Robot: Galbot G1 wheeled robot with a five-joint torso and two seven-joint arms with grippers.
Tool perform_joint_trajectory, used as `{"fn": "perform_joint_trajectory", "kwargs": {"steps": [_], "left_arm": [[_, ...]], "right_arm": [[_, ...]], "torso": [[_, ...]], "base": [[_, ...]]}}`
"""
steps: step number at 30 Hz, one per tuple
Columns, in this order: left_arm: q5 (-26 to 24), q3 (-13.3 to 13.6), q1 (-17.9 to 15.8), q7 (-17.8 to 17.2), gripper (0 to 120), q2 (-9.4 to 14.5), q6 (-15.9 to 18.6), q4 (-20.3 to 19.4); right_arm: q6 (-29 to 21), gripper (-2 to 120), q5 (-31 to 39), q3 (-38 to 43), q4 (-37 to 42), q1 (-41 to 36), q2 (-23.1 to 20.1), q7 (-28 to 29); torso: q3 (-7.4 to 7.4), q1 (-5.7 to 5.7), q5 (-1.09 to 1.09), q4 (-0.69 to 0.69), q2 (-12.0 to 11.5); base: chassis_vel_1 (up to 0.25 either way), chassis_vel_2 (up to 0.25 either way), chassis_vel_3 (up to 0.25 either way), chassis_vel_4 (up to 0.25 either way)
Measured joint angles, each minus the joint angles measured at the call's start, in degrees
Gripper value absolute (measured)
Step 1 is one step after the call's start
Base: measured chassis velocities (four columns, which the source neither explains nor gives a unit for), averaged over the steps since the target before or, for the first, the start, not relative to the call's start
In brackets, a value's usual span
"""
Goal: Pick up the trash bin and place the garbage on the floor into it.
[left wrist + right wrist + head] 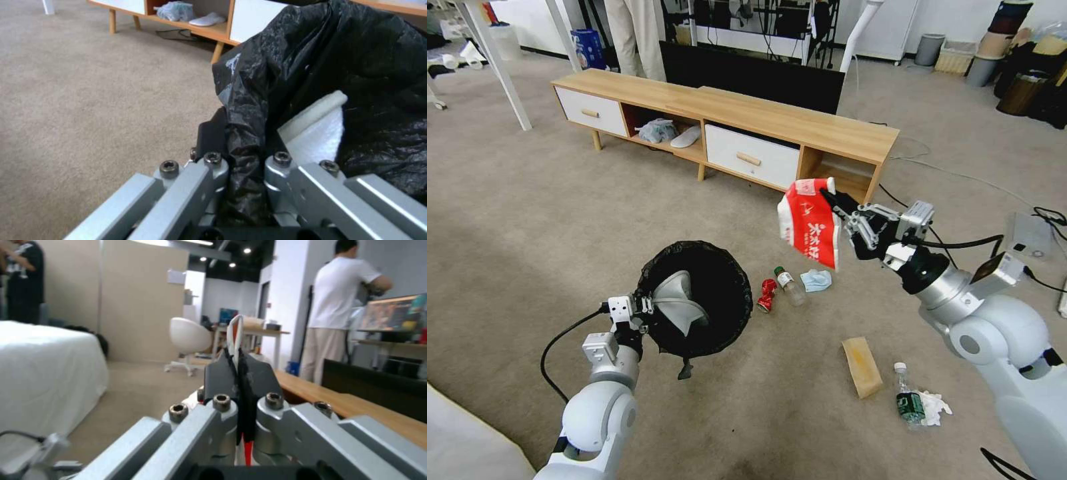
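Pincers both clamped — left pincer on trash bin rim, right pincer on snack bag.

The mouth of the small round white trash bin lined with a crinkly black bag faces up and is partly taken by a pale folded sheet inside it. Bare beige short-pile carpet floor lies open to the bin's left and between the bin and the long low wooden cabinet. Just right of the bin, a crushed red can, a clear plastic bottle and a pale blue face mask crowd the floor. Farther right lie a brown paper bag, a second clear bottle and white tissue. Black cables cross the carpet near the right arm.
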Motion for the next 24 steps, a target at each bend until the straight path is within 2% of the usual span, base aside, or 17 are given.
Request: {"fn": "perform_joint_trajectory", "kwargs": {"steps": [4, 6, 10, 12, 16, 18, 24], "left_arm": [[0.0, 1.0, -0.7, 0.0, 4, 1.0, 0.0, 0.8], [0.0, 2.5, -1.5, 0.3, 4, 2.2, 0.0, 1.5], [-0.1, 4.2, -2.5, 0.5, 4, 3.1, 0.0, 2.1], [-0.4, 6.9, -4.9, 0.9, 4, 4.4, -0.1, 3.0], [-1.0, 8.4, -6.7, 0.9, 4, 4.9, -0.1, 3.6], [-1.9, 10.3, -8.4, 1.4, 4, 4.9, -0.2, 4.5], [-2.5, 13.7, -9.6, 1.6, 4, 4.3, -0.2, 5.6]], "right_arm": [[0.4, 0, -0.7, -1.6, -0.7, 0.8, -0.1, -1.1], [0.6, 0, -1.3, -3.2, -1.3, 1.2, -0.2, -2.4], [0.7, 0, -1.9, -4.4, -1.8, 1.3, -0.3, -3.1], [0.8, 0, -2.4, -5.7, -2.3, 1.5, -0.6, -3.4], [0.8, 0, -2.6, -6.3, -2.6, 1.5, -0.8, -3.4], [0.8, 0, -2.6, -7.2, -3.7, 1.2, -1.4, -3.9], [1.0, 0, -3.5, -8.7, -6.4, 0.8, -2.1, -5.0]], "torso": [[0.0, 0.0, -0.01, 0.0, 0.0], [0.0, 0.0, 0.0, 0.0, 0.0], [0.0, 0.0, 0.0, 0.0, 0.0], [0.0, 0.0, 0.0, 0.0, 0.0], [0.0, 0.0, 0.0, -0.01, 0.0], [0.0, 0.0, 0.0, -0.01, 0.0], [0.0, 0.0, 0.01, -0.01, 0.0]], "base": [[0.0, 0.0, 0.0, 0.0], [0.0, 0.0, 0.0, 0.0], [0.0, 0.0, 0.0, 0.0], [0.0, 0.0, 0.0, 0.0], [0.0, 0.0, 0.0, 0.0], [0.0, 0.0, 0.0, 0.0], [0.0, 0.0, 0.0, 0.0]]}}
